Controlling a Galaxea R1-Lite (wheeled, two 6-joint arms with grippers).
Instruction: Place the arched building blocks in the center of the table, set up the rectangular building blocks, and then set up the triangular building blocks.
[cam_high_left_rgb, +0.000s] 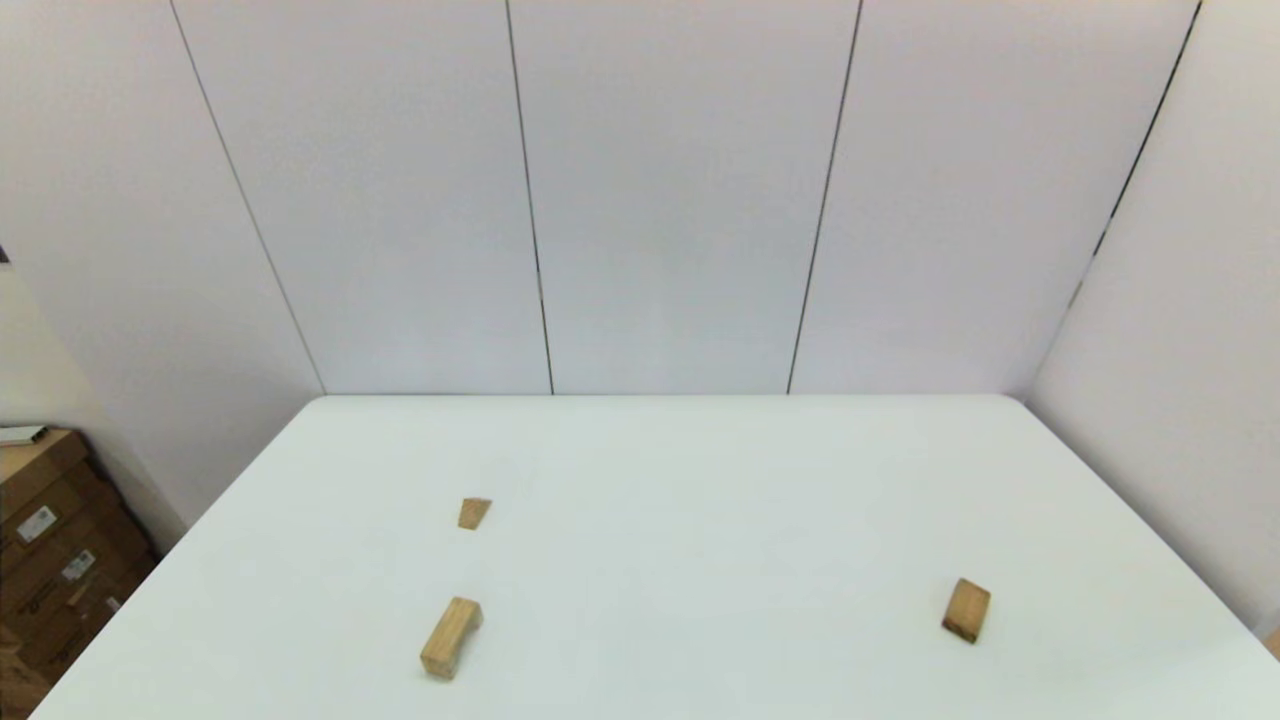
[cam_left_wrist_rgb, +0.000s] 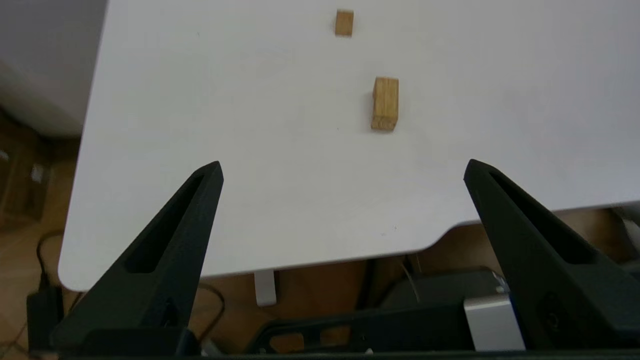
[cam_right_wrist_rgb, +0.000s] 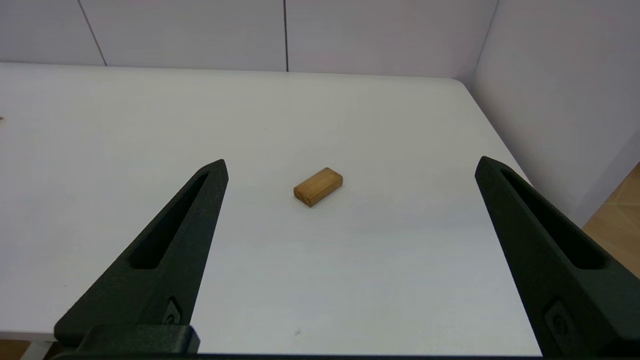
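Observation:
Three wooden blocks lie on the white table (cam_high_left_rgb: 700, 500). The arched block (cam_high_left_rgb: 451, 637) rests near the front left and shows in the left wrist view too (cam_left_wrist_rgb: 385, 103). Behind it lies the small triangular block (cam_high_left_rgb: 474, 513) (cam_left_wrist_rgb: 344, 23). The rectangular block (cam_high_left_rgb: 966, 610) lies flat at the front right, also in the right wrist view (cam_right_wrist_rgb: 318, 186). My left gripper (cam_left_wrist_rgb: 342, 167) hangs open over the table's near left edge, well short of the arched block. My right gripper (cam_right_wrist_rgb: 350, 165) stands open short of the rectangular block. Neither arm shows in the head view.
White wall panels close off the back and right side of the table. Cardboard boxes (cam_high_left_rgb: 50, 540) stand on the floor off the left edge. Cables and the robot's base (cam_left_wrist_rgb: 400, 310) show below the near table edge.

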